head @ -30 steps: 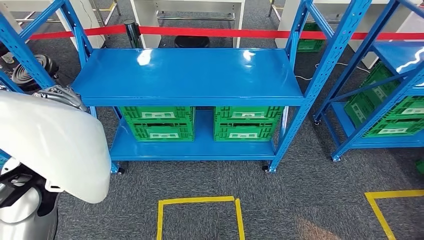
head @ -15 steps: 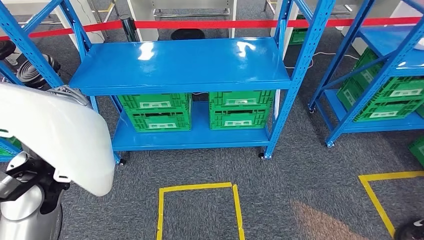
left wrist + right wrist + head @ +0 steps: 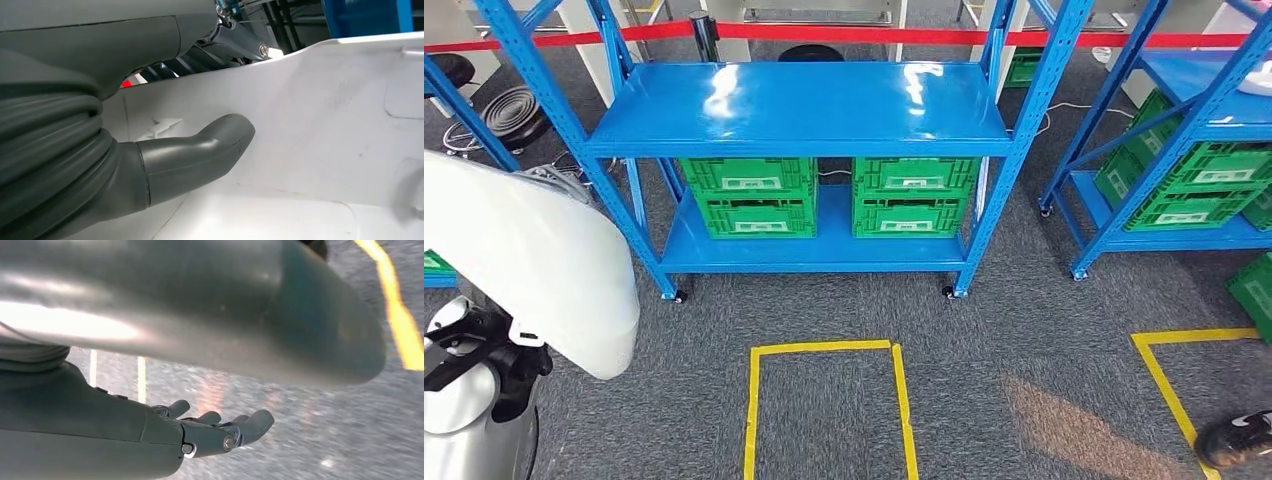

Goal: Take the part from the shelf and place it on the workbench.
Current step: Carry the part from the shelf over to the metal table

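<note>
nearest to you, at the lower left of the head view, the large white curved moulded plastic part (image 3: 534, 270) covers the left arm, with the silver and black arm joint (image 3: 469, 370) showing under its lower edge. in the left wrist view you see the left hand (image 3: 150, 170) right against that part: the thick grey thumb (image 3: 220, 142) lies pressed on the white inner surface, and the darker fingers reach over the part's rim on the other side, so the hand holds the part by its edge. the part is carried off the shelf, low and to the left of it, above the grey carpet floor (image 3: 1024, 330).

in the right wrist view the right hand (image 3: 210, 432) hangs over the carpet with its fingers (image 3: 252, 425) stretched out, slightly apart and holding nothing.

in front of you on the floor lies a yellow tape rectangle outline (image 3: 824, 350), and another yellow tape corner (image 3: 1164, 350) to the right, with a dark shoe (image 3: 1236, 440) at the lower right edge.

beyond stands the blue metal shelf rack (image 3: 809, 105), its glossy top board bare. on its lower board sit two stacks of green plastic crates (image 3: 754, 195), side by side. a second blue rack (image 3: 1174, 120) with green crates stands at the right. behind both runs a red barrier tape (image 3: 874, 35).
</note>
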You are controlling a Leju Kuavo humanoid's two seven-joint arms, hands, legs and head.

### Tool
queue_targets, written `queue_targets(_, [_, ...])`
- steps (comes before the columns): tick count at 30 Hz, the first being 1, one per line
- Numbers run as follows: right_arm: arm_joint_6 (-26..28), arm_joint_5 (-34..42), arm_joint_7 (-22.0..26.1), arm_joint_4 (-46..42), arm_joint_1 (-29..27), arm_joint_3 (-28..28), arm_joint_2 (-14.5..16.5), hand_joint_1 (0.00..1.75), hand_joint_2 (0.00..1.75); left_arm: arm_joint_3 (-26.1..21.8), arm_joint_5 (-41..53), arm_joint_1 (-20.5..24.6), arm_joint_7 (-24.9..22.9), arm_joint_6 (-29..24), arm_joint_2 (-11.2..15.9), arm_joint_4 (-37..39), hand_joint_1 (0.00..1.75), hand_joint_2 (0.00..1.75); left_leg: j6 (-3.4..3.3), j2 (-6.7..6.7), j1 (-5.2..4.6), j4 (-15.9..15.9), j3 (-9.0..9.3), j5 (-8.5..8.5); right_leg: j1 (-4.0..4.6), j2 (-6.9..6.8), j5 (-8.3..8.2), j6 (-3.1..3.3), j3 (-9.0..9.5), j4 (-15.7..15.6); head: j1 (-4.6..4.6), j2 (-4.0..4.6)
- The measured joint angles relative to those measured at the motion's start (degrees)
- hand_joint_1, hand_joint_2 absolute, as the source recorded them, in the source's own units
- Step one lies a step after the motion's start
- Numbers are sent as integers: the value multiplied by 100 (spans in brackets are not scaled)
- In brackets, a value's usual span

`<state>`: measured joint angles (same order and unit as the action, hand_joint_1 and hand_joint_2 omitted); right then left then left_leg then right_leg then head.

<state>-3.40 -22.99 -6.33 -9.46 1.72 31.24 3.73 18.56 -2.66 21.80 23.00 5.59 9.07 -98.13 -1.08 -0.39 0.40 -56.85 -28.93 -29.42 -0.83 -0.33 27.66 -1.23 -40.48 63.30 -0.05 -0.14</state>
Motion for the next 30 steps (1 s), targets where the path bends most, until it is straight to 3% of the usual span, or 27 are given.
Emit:
queue_targets(2, [-1, 8, -19, 0, 9, 3, 3, 0, 0, 0, -1, 16, -27, 7, 0, 0, 175, 175, -30, -1, -17, -15, -201, 158, 2, 4, 575, -18, -163, 767, -3, 1])
queue_targets(3, [-3, 10, -20, 0, 15, 5, 4, 0, 0, 0, 1, 18, -38, 9, 0, 1, 175, 175, -31, -1, -26, -35, -310, 235, 4, 6, 647, -17, -178, 1063, -3, 1])
queue_targets(4, [-4, 11, -25, 0, 21, 9, 3, 0, 0, -2, 9, 18, -40, 9, 2, 1, 175, 175, -25, -2, -33, -64, -431, 307, 7, 7, 569, -9, -115, 1209, -3, 1])
queue_targets(5, [1, 11, -40, 0, 25, 13, 3, 0, 0, -8, 22, 18, -34, 5, 6, -1, 175, 175, -14, -2, -36, -102, -551, 371, 13, 9, 390, 7, 47, 1158, -3, 1])
queue_targets(6, [14, 11, -58, 0, 27, 22, 3, 0, 0, -17, 35, 18, -22, -3, 10, -9, 175, 175, 2, -2, -37, -147, -659, 426, 22, 11, 218, 34, 315, 911, -3, 1])
queue_targets(7, [28, 12, -80, -1, 31, 35, 3, 0, 0, -29, 54, 19, -8, -16, 15, -28, 175, 175, 22, -3, -42, -193, -750, 472, 38, 13, 181, 71, 650, 512, -3, 1])
queue_targets(9, [47, 13, -108, -2, 43, 67, 5, 0, 0, -64, 90, 25, 10, -43, 25, -85, 175, 175, 80, -15, -49, -252, -848, 559, 73, 17, 372, 132, 1197, -274, 1, 1])
queue_targets(11, [43, 11, -131, -2, 48, 91, 12, 0, 0, -92, 120, 32, 17, -56, 33, -130, 175, 175, 151, -30, -43, -240, -868, 665, 98, 20, 477, 179, 1329, -567, 3, 0])
queue_targets(13, [39, 11, -150, 0, 46, 104, 30, 0, 0, -105, 129, 32, 19, -59, 46, -147, 175, 175, 218, -16, -26, -267, -908, 626, 80, -2, 354, 252, 1232, -583, 5, 0])
queue_targets(15, [40, 13, -155, 2, 46, 110, 43, 0, 0, -116, 134, 32, 15, -61, 63, -155, 175, 175, 280, 9, -7, -623, -1033, 169, 56, -29, 202, 324, 1078, -602, 24, 1])
queue_targets(17, [42, 21, -156, 2, 47, 120, 44, 0, 0, -120, 136, 29, 4, -62, 70, -157, 175, 175, 334, 17, 8, -1303, -1172, -368, 57, -37, 54, 348, 901, -591, 39, 1])
queue_targets(18, [37, 25, -150, 2, 46, 126, 44, 0, 0, -120, 137, 26, -2, -62, 74, -156, 175, 175, 354, 17, 16, -1608, -1191, -449, 57, -41, -24, 342, 803, -579, 39, 1])
queue_targets(20, [5, 24, -126, 2, 44, 136, 45, 0, 0, -120, 143, 19, -13, -61, 80, -150, 175, 175, 375, 17, 32, -1754, -1019, -225, 52, -45, -171, 316, 600, -547, 41, 0])
queue_targets(21, [-16, 19, -109, 2, 43, 137, 45, 0, 0, -120, 146, 17, -16, -61, 81, -148, 175, 175, 380, 17, 42, -1547, -796, -53, 48, -46, -238, 297, 503, -528, 41, 0])
queue_targets(22, [-36, 14, -95, 1, 43, 137, 44, 0, 0, -120, 148, 19, -18, -61, 82, -148, 175, 175, 380, 20, 52, -1168, -501, -7, 47, -44, -296, 272, 427, -507, 42, 0])
queue_targets(23, [-45, 9, -84, 0, 44, 137, 44, 0, 0, -120, 148, 22, -17, -61, 82, -150, 175, 175, 366, 29, 47, -721, -181, -57, 49, -39, -347, 242, 368, -485, 40, 1])
queue_targets(25, [-47, 5, -67, -2, 46, 138, 43, 0, 0, -120, 149, 31, -17, -61, 82, -149, 175, 175, 291, 42, 20, -133, 166, -247, 56, -32, -458, 172, 309, -472, 38, -1])
queue_targets(27, [-43, 4, -51, -2, 36, 141, 43, 0, 0, -120, 150, 38, -18, -61, 83, -131, 175, 175, 173, 35, -3, -46, 136, -214, 43, -28, -562, 93, 278, -495, 38, -1])
queue_targets(28, [-45, 2, -42, -1, 29, 144, 43, 0, 0, -119, 149, 43, -16, -59, 82, -117, 175, 175, 114, 23, -2, -44, 80, -153, 32, -22, -514, 57, 241, -463, 39, -1])
queue_targets(29, [-49, 0, -36, -1, 22, 145, 43, 0, 0, -119, 146, 47, -14, -57, 81, -105, 175, 175, 60, 10, 3, -38, 7, -79, 23, -14, -347, 27, 179, -343, 34, 0])
queue_targets(30, [-52, -2, -35, 0, 18, 145, 44, 0, 0, -118, 142, 53, -9, -54, 80, -93, 175, 175, 19, -2, 11, -32, -79, 6, 15, -7, -73, 4, 90, -107, 29, 0])
